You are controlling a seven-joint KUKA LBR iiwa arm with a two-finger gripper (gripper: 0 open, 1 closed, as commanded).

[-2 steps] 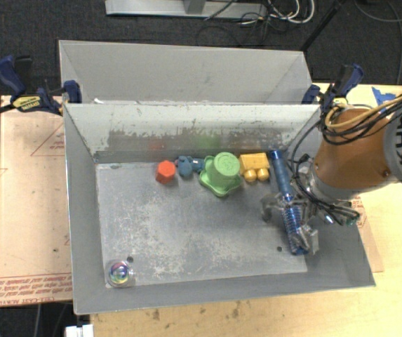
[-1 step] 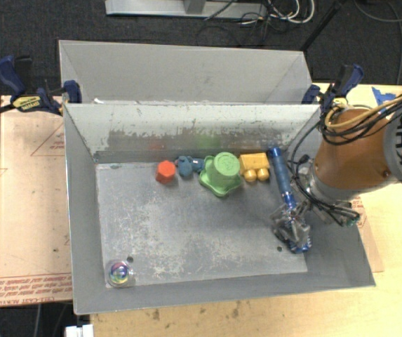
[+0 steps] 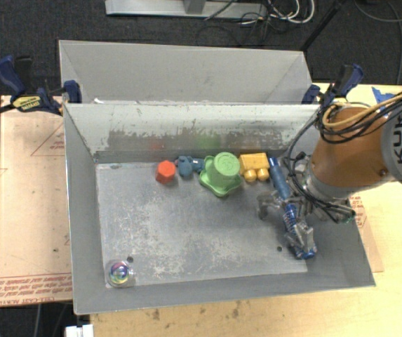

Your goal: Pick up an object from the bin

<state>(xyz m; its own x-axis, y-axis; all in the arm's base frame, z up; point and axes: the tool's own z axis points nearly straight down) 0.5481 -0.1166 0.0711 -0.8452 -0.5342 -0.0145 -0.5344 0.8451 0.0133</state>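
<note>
Camera view looks down on the grey bin [image 3: 186, 237], with the arm [image 3: 348, 156] reaching in from the right and its jaws down low over the right part of the floor, close to the right wall. Whether the jaws are open or closed I cannot tell. A small blue bit sits at their lower end, and I cannot say if it belongs to the robot or is a loose thing. Nothing is clearly gripped.

The likely picks lie in a row along the back wall: a red block [image 3: 165, 171], a small blue toy [image 3: 185, 166], a green cup [image 3: 222, 173], a yellow block [image 3: 254, 162] and a blue stick [image 3: 278, 179] just beside it. The stick is nearest the jaws. A shiny ball [image 3: 119, 274] lies alone in the front left corner, well apart.

The main risk, as I judge it, is closing on bare metal, since the floor under the jaws looks empty. A move toward the back row could shove the stick or the yellow block against the sloping wall instead of taking them. So near the right wall, the wrist or its cables may scrape the bin. The ball would probably roll away at a touch.
</note>
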